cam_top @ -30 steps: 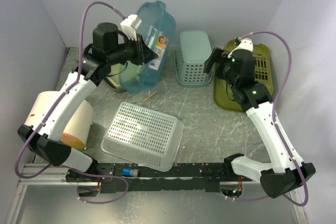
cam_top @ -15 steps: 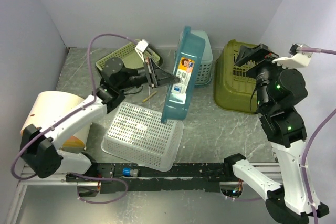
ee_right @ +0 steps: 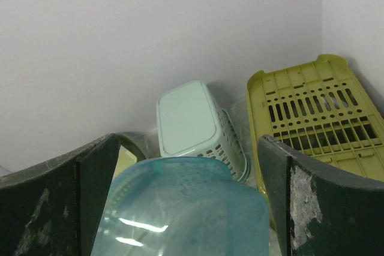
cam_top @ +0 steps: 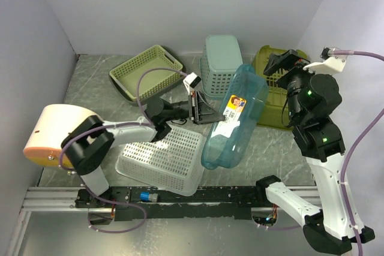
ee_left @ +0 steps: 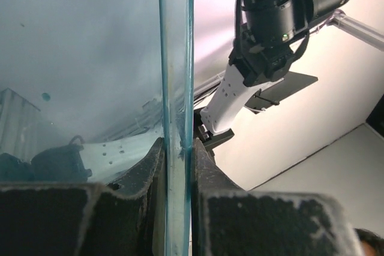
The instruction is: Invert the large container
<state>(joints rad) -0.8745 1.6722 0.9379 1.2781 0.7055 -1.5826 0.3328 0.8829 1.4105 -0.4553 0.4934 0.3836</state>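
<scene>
Large container [cam_top: 239, 129]: translucent blue with a paper label on one wall. It hung on a slant right of centre, between the white perforated basket [cam_top: 157, 155] and the olive basket [cam_top: 259, 58]. Its far end was raised and its near end low by the white basket's right edge (whether that end touched the table, I cannot tell).
Left gripper [cam_top: 207, 114]: reached in from the left and was closed on the container's thin wall. In the left wrist view one finger [ee_left: 147, 169] pressed each side of the blue edge [ee_left: 177, 76].
Right gripper [cam_top: 281, 63]: jaws spread wide and holding nothing, raised over the olive basket at the far right. In its own view the container [ee_right: 186, 214] sat low between the fingers [ee_right: 96, 166], apart from both.
Teal basket [cam_top: 221, 57]: upside down at the far wall, just left of the olive one.
Green tray [cam_top: 147, 71]: far left, open side up.
Cream cylinder [cam_top: 51, 131]: near left edge, with an orange end face.
Table [cam_top: 96, 88]: grey, marbled.
</scene>
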